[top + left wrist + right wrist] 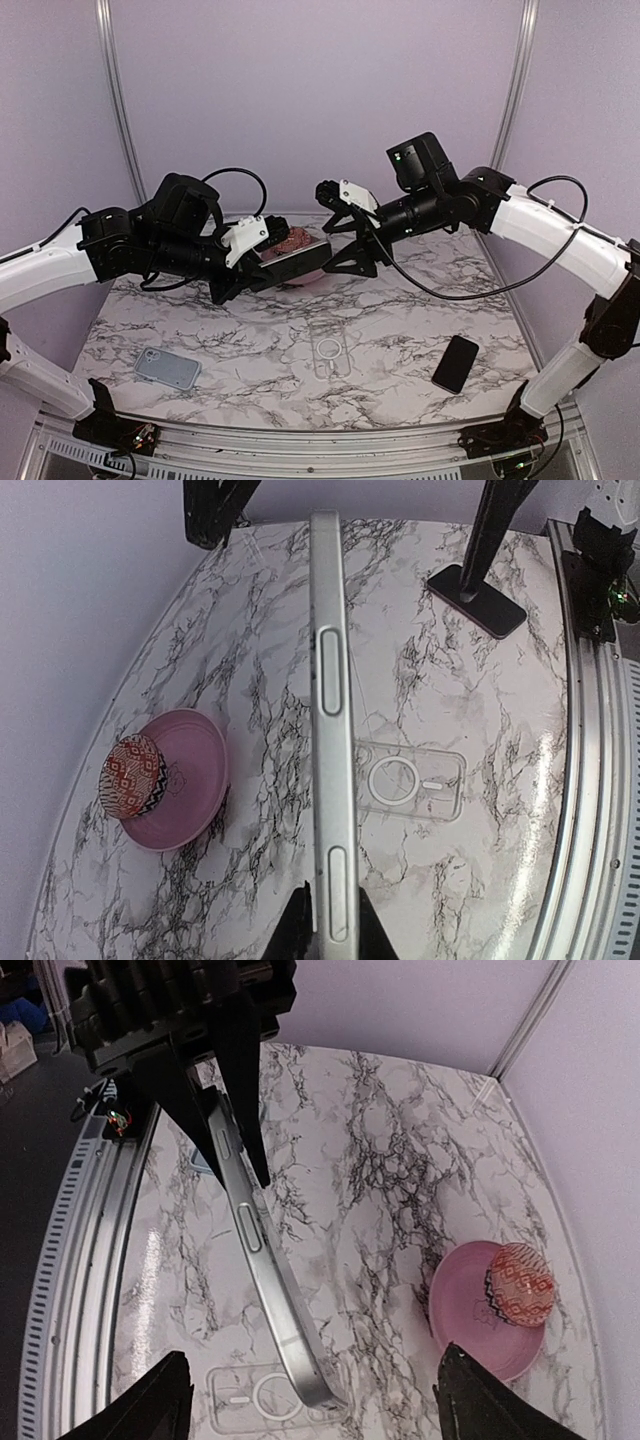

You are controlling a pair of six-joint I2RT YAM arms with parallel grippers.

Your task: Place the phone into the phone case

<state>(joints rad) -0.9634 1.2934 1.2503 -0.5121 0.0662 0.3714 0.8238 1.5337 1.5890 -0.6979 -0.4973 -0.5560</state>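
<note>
Closest to the top camera ran a metal rail (pixel 300 442) along the near edge of the counter (pixel 420 300), a glossy white top veined in black like marble, its far edge rounded. Pale lilac walls closed it in on three sides, with a metal post (pixel 118 90) in each far corner. Above the middle of the counter the left gripper (pixel 332 925) was clamped on one end of the phone (pixel 325 730), holding it in the air and on edge, clear of the surface. The phone's long axis ran from left to right across the counter. Its free end pointed at the right gripper (pixel 348 238), whose fingers were spread wide to either side of that end and touched nothing. The thin pale edge with two long buttons faced the left wrist camera; which way the screen faced could not be told. The case (pixel 330 350) lay flat on the counter below the phone and to its near side, white ring showing. Its long axis ran near to far, crosswise to the phone. Beyond the phone sat a pink plate (pixel 190 790) with a red-patterned ball (pixel 133 777) on it. A black phone (pixel 456 363) lay at the near right and a grey-blue slab (pixel 167 369) at the near left, both well apart from the case.
</note>
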